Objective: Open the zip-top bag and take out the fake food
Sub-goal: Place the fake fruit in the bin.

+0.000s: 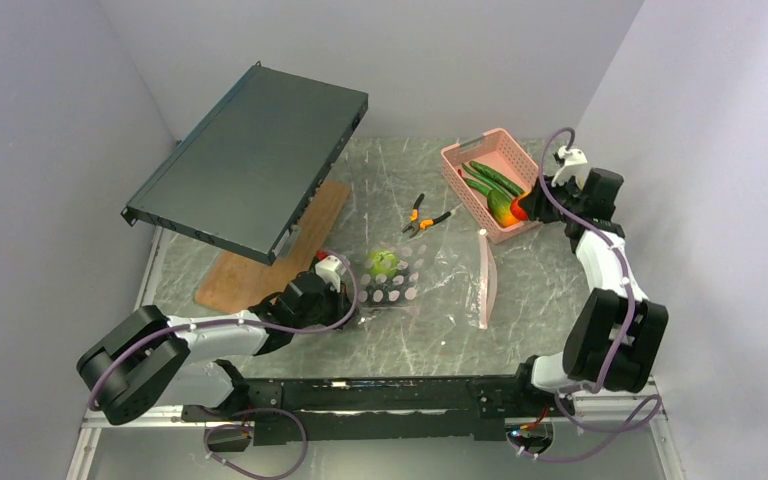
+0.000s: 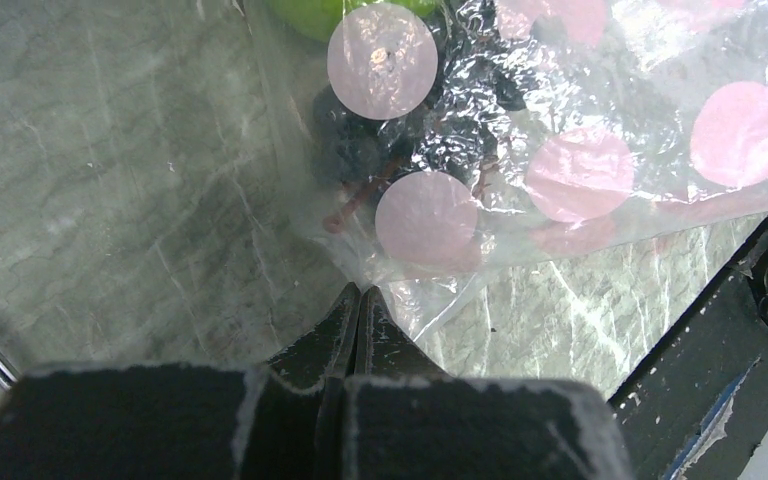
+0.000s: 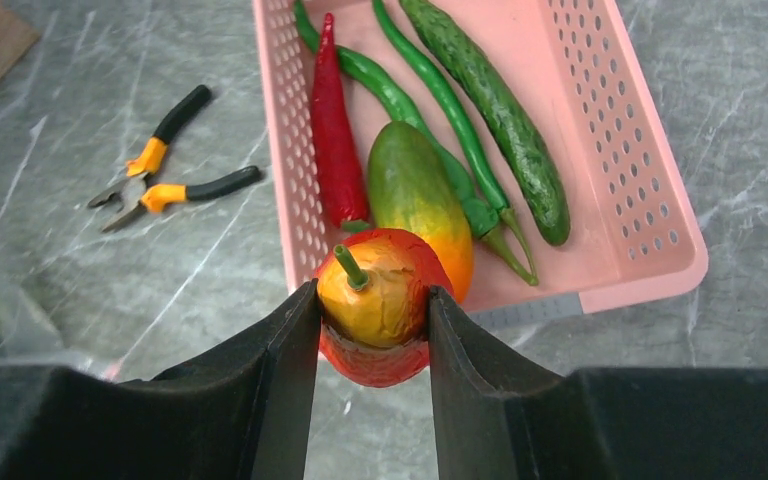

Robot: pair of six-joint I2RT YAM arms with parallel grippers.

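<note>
The zip-top bag (image 1: 400, 288) lies flat on the grey marbled worktop (image 1: 430, 340) near its middle. It is clear crinkled plastic printed with pale pink dots.

Far to the left of the bag and behind it, a dark metal case (image 1: 250, 160) hangs tilted over a wooden board (image 1: 260, 265). The board lies just left of the bag.

At the bag's left corner, the left fingers (image 2: 358, 318) are clenched tight together, pinching the edge of the plastic. The left wrist view shows the film bunched where they meet.

Inside the bag, close to that corner, sit a green apple (image 1: 383, 262) and a dark bunch of grapes (image 2: 360, 140) with a reddish stem. The pale pink zip strip (image 1: 487, 285) runs across the bag's right end. Whether the mouth is parted there cannot be told.

Behind the bag and a little to its right lie orange-handled pliers (image 1: 425, 215), apart from everything else. Further right of the bag and behind it stands a pink basket (image 1: 470, 150). In it lie a red chilli (image 3: 335, 140), an orange-green mango (image 3: 415, 190), thin green pods (image 3: 440, 100) and a bumpy cucumber (image 3: 500, 110).

Well to the right of the bag, at the basket's near rim, the right fingers (image 1: 528, 205) grasp a red and yellow fruit (image 3: 375, 340). One finger presses each side, and its green stem points up between them.
</note>
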